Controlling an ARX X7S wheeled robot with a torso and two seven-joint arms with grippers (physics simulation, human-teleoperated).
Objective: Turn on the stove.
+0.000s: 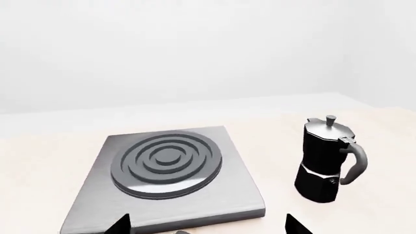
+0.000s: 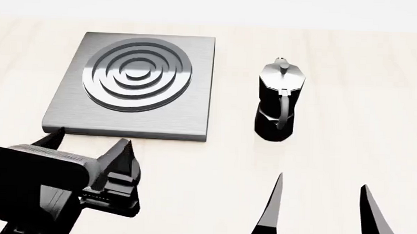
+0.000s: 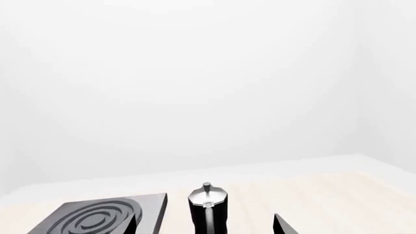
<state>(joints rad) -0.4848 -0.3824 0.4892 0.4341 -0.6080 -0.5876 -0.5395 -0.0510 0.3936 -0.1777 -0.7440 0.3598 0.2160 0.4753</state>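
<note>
1. Nearest the head camera, the left gripper [image 2: 89,144] filled the lower left of the frame, its dark fingers spread apart with nothing between them, tips just short of the stove's front edge.
2. At the bottom right of that frame, the right gripper [image 2: 319,209] showed as two pointed fingers set wide apart, likewise empty, over bare table [image 2: 375,112].
3. Occupying the upper left of the head frame, the stove [image 2: 137,83] lay flat on the table, its ringed burner [image 2: 137,73] plain to see; the left wrist view showed the same slab in the lower middle of its frame.
4. Standing to the right of the stove and apart from it was the moka pot [image 2: 279,101], untouched, its handle turned toward the robot.
5. Progress, by my judgement: early. Neither gripper touched the stove, so the turning of the control was still to be done, and the left arm looked best placed for it.
6. Hidden: part of the knob, just in front of the stove, behind the left gripper in the head view. The stove's front edge was partly covered by the left gripper in the head view but plain to see in the lower part of the left wrist frame.
7. Nothing on the burner told whether it was on or off.
</note>
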